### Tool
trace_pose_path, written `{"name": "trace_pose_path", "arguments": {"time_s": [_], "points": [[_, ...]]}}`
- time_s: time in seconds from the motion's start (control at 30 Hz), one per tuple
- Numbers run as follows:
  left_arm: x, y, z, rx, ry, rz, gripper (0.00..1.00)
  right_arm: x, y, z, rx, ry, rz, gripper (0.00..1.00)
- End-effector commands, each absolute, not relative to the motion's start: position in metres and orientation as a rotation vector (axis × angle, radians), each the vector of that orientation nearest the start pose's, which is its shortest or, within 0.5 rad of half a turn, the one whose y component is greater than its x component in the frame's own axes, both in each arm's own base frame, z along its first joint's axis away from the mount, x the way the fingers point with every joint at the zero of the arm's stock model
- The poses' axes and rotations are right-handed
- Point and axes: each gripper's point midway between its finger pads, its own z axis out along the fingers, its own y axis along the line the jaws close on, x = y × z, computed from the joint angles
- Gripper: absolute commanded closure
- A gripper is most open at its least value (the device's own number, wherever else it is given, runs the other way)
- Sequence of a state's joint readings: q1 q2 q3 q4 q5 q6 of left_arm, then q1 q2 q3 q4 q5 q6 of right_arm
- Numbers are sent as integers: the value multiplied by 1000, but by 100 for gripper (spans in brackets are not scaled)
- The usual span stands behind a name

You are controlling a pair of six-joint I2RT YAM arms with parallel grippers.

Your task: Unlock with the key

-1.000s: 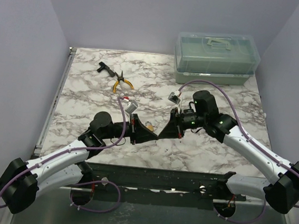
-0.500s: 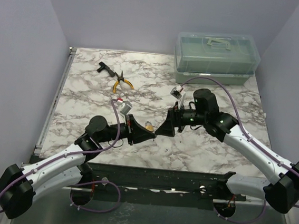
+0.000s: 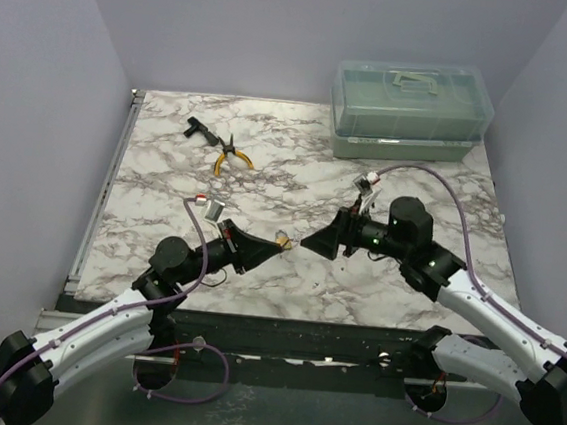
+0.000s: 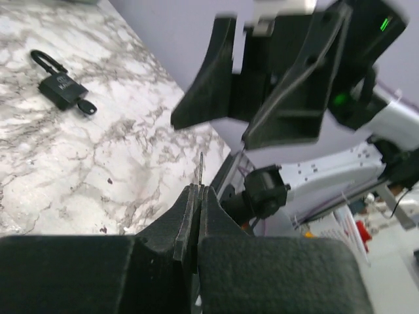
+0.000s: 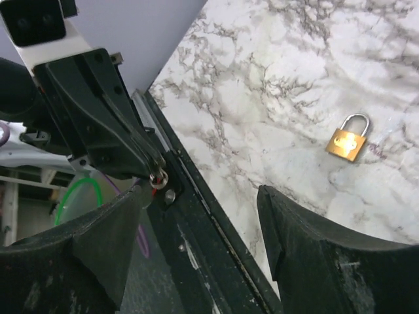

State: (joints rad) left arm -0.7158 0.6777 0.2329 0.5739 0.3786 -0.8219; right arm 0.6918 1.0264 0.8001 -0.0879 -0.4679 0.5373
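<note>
The left hand (image 4: 197, 193) is pulled back toward its own side of the worktop (image 3: 166, 176). Its fingers are pinched tight on the key (image 4: 201, 169), and the thin silver blade stands up out of the closed tips. Tip to tip with its partner a moment ago, it now has a small gap in front of it. In the top view the brass padlock (image 3: 283, 240) lies flat on the worktop in that gap, with neither hand on it. The right hand (image 3: 311, 243) is likewise drawn back to its side, fingers spread wide and holding nothing. I read this as a handover just finished: the key now rides with the left arm alone. The unlocking itself is not yet begun. Since the brass padlock lies loose, the free right hand probably needs to steady it before the key can find the keyhole.
</note>
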Motion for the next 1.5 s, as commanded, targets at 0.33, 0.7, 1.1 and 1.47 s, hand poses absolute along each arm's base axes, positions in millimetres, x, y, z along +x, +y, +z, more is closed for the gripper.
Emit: {"name": "trace_pose_path", "arguments": {"time_s": [0.33, 0.7, 1.1, 1.47], "points": [[178, -226, 273, -114, 1376, -1558, 100, 191, 320, 274, -346, 1657, 1687, 39], [187, -218, 277, -237, 1311, -1599, 100, 200, 341, 284, -396, 1612, 1716, 56], [196, -217, 278, -291, 1297, -1596, 100, 193, 361, 286, -504, 1578, 1731, 65], [197, -220, 277, -283, 1298, -1608, 100, 197, 370, 282, -528, 1596, 1725, 67]]}}
